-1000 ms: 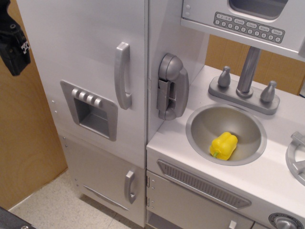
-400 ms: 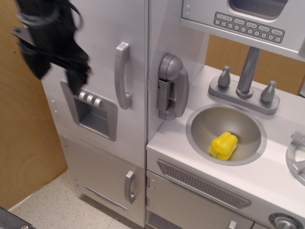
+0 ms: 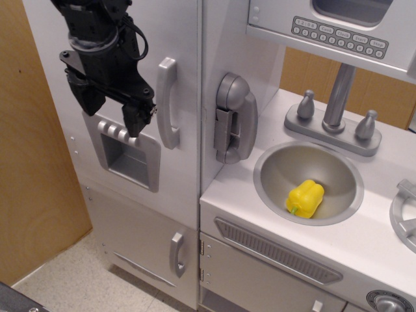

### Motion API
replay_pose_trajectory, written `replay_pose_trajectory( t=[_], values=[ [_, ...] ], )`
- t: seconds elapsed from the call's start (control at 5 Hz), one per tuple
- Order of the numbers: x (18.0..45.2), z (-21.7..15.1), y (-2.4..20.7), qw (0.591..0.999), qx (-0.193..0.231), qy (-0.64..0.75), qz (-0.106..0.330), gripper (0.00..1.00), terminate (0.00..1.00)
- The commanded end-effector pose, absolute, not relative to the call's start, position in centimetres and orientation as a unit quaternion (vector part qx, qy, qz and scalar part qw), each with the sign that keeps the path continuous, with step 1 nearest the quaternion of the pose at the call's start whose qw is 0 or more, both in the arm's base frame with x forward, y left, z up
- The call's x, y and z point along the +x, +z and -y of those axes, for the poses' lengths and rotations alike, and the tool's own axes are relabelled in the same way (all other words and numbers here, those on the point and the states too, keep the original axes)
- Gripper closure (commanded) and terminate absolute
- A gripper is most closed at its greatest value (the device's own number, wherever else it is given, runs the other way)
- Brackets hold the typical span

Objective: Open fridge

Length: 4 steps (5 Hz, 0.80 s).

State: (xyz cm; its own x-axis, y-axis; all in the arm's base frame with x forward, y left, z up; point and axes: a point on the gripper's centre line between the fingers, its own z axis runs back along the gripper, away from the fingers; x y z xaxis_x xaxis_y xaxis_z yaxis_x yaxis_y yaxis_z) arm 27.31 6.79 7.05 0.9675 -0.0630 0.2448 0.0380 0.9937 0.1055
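Observation:
The fridge is a tall silver-grey cabinet at the left, with its large door shut. The door carries a long curved grey handle and a recessed dispenser panel. My black gripper hangs in front of the door, just left of the handle and above the dispenser. Its two fingers point down and stand apart, open, with nothing between them. It does not touch the handle.
A smaller lower door with a short handle sits below. A grey toy phone hangs on the fridge's side. A sink holds a yellow pepper, with a faucet behind. A panel with vent slats is below. A brown wooden panel stands at left.
My gripper has come in from the upper left edge and moved right and down, now in front of the fridge door beside the handle. The door has not moved.

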Motion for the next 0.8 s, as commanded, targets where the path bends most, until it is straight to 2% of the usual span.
replay_pose_trajectory(
  t=[0.0,0.4,0.6],
  values=[
    [31.6,-7.2,8.7,0.984,0.058,-0.006,0.167,0.0,0.0],
    [34.6,-6.7,7.9,0.984,0.051,-0.013,0.168,0.0,0.0],
    [34.7,-6.9,7.8,0.979,0.039,-0.032,0.196,1.0,0.0]
  ],
)
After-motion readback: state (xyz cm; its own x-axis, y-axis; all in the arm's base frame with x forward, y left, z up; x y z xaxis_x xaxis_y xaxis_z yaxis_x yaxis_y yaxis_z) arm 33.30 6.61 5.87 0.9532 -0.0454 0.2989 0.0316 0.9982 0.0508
